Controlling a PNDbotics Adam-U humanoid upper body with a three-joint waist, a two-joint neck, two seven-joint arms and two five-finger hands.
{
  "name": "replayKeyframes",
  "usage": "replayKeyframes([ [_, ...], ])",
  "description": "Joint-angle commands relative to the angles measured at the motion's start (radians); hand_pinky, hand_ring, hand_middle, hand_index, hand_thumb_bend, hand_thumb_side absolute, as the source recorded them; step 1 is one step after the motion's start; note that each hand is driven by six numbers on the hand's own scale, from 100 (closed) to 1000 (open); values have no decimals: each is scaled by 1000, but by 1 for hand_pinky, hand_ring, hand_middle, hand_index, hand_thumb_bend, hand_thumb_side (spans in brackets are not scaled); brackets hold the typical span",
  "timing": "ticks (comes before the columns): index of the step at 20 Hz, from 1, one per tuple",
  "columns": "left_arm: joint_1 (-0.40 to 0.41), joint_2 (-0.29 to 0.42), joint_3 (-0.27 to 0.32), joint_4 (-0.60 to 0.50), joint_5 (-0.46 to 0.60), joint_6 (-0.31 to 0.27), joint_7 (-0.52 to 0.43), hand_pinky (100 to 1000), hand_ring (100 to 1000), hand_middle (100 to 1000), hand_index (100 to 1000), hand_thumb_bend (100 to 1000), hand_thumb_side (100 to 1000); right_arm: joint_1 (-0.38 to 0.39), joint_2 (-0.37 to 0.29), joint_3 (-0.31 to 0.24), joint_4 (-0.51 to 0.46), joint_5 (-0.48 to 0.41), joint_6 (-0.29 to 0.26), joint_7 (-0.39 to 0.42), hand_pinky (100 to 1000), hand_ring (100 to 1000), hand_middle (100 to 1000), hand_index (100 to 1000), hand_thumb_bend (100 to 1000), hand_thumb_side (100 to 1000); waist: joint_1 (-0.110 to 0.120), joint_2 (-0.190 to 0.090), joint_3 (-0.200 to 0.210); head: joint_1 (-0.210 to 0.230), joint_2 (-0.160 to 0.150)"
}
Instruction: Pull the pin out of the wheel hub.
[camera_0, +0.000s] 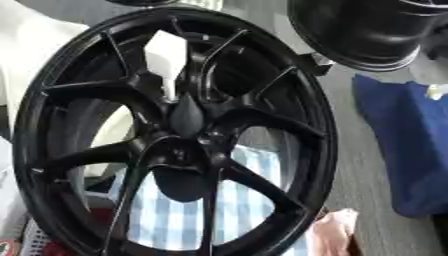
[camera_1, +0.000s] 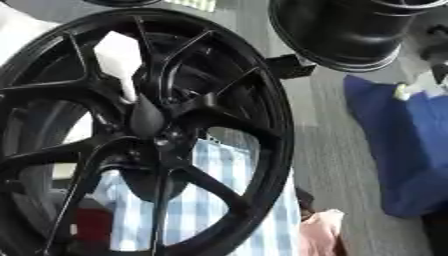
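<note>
Wheel (camera_0: 175, 135) of black spokes fills the left and middle of the scene, lying roughly flat close to the camera.
Its hub (camera_0: 185, 117) sits at the centre; a white piece (camera_0: 166, 55), perhaps the pin, stands just above the hub between two spokes; blue-and-white checked cloth (camera_0: 179, 215) shows through the near gaps; a second black wheel (camera_1: 350, 30) lies far right; a blue bag (camera_0: 407, 145) lies right; neither hand appears, so their fingers cannot be told.
</note>
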Motion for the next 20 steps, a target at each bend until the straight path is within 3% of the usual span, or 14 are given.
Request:
replayKeyframes([
  [1, -11, 11, 10, -14, 5, -2, 2, 780, 749, 714, 762, 160, 867, -9, -8, -22, 1, -23, 7, -69, 849, 805, 843, 850, 457, 609, 6, -20, 0, 1, -14],
  [2, -10, 12, 10, -14, 5, -2, 2, 780, 749, 715, 762, 160, 867, -13, -4, -21, -1, -34, 10, -89, 841, 785, 815, 832, 462, 533, 6, -20, 1, 1, -13],
  [3, -10, 12, 11, -15, 5, -2, 3, 780, 749, 715, 762, 160, 867, -17, -1, -19, -6, -49, 12, -109, 840, 784, 814, 831, 462, 525, 6, -20, 1, 1, -11],
  [5, -10, 11, 10, -15, 6, -2, 3, 780, 749, 715, 762, 161, 867, -28, 4, -12, -23, -74, 20, -149, 826, 752, 770, 789, 473, 427, 6, -20, 1, 0, -8],
  [10, -11, 10, 8, -19, 5, -2, 2, 781, 750, 716, 762, 161, 866, -63, 22, 43, -110, -175, 41, -216, 813, 656, 634, 677, 353, 328, 2, -22, 1, -1, -3],
  [12, -13, 9, 7, -18, 5, -1, 1, 781, 751, 716, 762, 162, 866, -83, 41, 79, -149, -214, 51, -224, 809, 654, 632, 675, 331, 337, 0, -25, 1, -2, -3],
  [16, -18, 5, 2, -16, 5, 0, -4, 781, 752, 717, 762, 163, 865, -129, 93, 146, -209, -266, 69, -225, 807, 659, 639, 684, 248, 460, -2, -29, 4, -4, -1],
  [20, -22, 2, -2, -18, 4, 0, -6, 781, 752, 717, 762, 162, 863, -173, 152, 192, -233, -290, 75, -219, 803, 654, 635, 679, 295, 395, -2, -31, 8, -4, 0],
])
